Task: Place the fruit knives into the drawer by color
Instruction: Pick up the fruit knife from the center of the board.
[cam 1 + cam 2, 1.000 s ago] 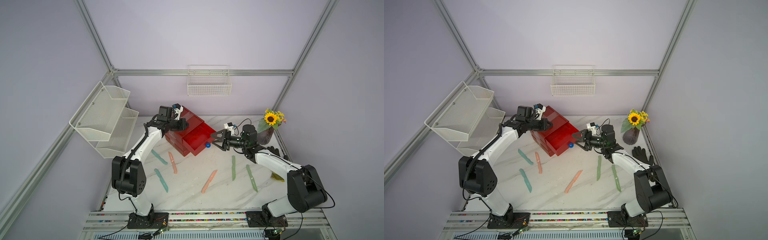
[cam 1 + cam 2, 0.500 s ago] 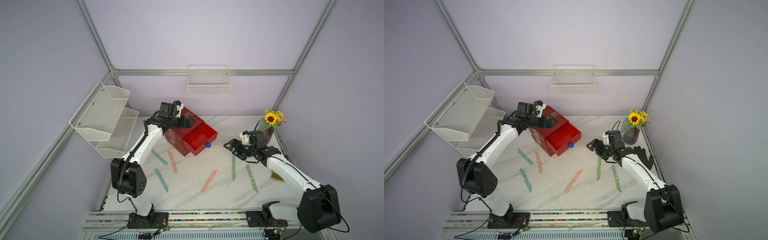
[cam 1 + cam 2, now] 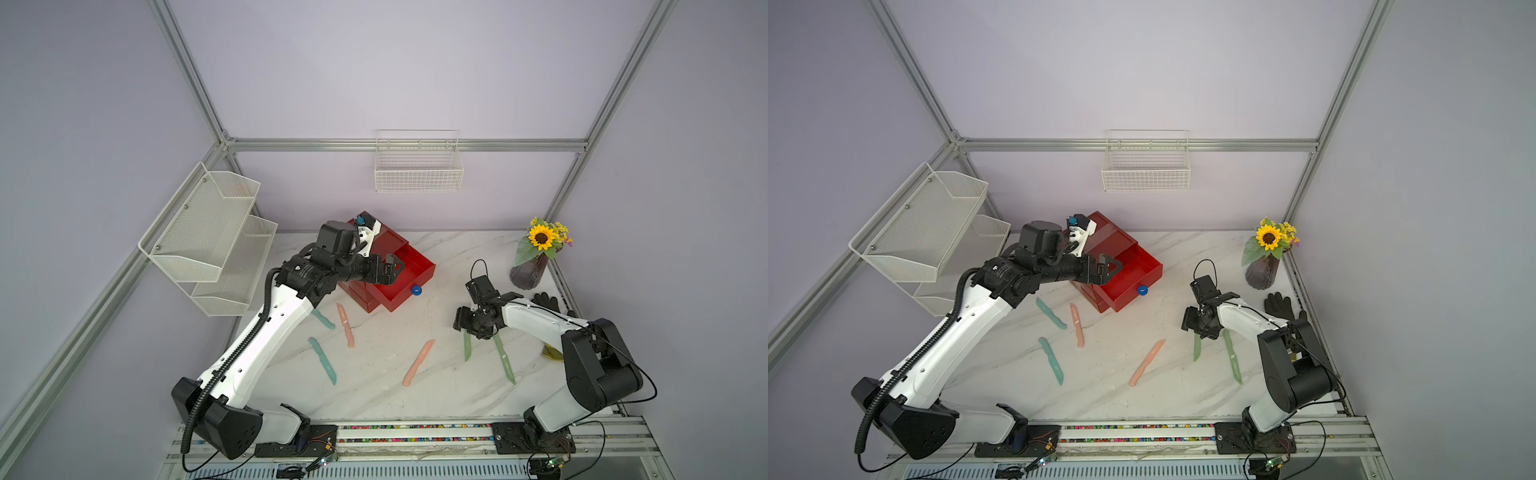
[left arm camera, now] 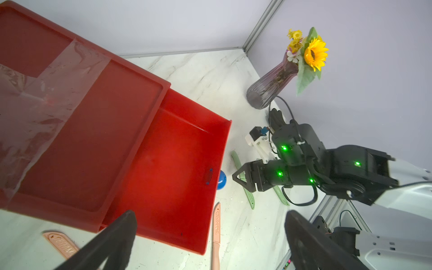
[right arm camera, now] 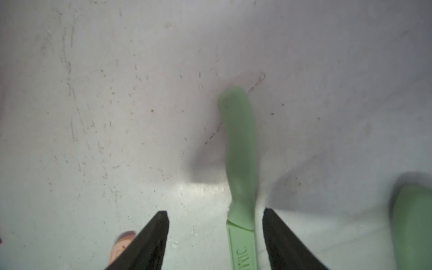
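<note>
L arm fwd, L claw [image 3: 395, 270] wide apart | R arm bent, R claw [image 5: 214, 212] down, jaws apart

The drawer [image 3: 405, 297] is red, its knob [image 3: 416, 290] blue, the table [image 3: 374, 395] grey-veined white

We've pulled our right fingers [image 5: 152, 238] away from the blue knob [image 3: 416, 290] and dropped them over the pale green knife [image 5: 238, 152] nearer the cabinet, so they straddle it now. Meanwhile our left fingers [image 4: 112, 240] popped wide open and slid out over the top drawer [image 3: 424, 266].
</note>
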Controlling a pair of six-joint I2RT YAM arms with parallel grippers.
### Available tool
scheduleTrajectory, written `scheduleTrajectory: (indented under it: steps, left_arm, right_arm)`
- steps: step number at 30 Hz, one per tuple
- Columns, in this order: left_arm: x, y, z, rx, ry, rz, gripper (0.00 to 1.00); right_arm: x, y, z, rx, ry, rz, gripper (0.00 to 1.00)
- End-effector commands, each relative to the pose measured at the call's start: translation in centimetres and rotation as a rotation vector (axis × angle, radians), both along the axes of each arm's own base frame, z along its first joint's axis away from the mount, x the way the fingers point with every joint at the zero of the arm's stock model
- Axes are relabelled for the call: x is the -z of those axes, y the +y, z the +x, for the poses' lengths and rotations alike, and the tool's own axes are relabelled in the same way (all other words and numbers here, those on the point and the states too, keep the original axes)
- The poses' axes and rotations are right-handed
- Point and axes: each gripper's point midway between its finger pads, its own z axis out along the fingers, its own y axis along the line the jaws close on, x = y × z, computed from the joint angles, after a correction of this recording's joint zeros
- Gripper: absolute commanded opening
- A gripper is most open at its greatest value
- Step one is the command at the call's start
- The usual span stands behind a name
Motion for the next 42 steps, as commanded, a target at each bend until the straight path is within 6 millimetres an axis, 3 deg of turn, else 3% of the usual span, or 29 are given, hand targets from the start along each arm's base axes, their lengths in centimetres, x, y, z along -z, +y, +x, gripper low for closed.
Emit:
scheduleTrajectory:
  steps: [1,7,12,22,33,38,42]
  left_arm:
    - [0.0,-0.1,-0.7,0.008,0.0,-0.012,1.0]
    - [0.1,-0.4,-0.5,0.016,-0.007,-0.017,1.0]
    - [0.3,-0.5,-0.2,0.02,-0.012,-0.017,1.0]
    - [1.0,-0.6,-0.1,0.022,-0.012,-0.009,1.0]
    - [1.6,-0.8,0.0,0.026,-0.009,-0.019,1.0]
    - [1.7,-0.4,-0.3,0.017,-0.012,-0.016,1.0]
    - [1.7,-0.1,-0.5,0.012,-0.016,-0.013,1.0]
  right_arm:
    - [0.9,-1.3,0.4,0.016,0.001,-0.094,0.63]
    - [2.3,-1.4,1.0,0.008,0.022,-0.124,0.57]
    - [2.9,-1.4,0.8,-0.011,0.046,-0.131,0.35]
    - [2.4,-0.6,-1.4,-0.102,0.089,-0.15,0.39]
    - [3.9,-0.9,-2.1,-0.123,0.158,-0.261,0.36]
    - [4.4,-0.8,-2.7,-0.124,0.181,-0.242,0.29]
    - [4.9,-0.6,-3.6,-0.124,0.197,-0.217,0.12]
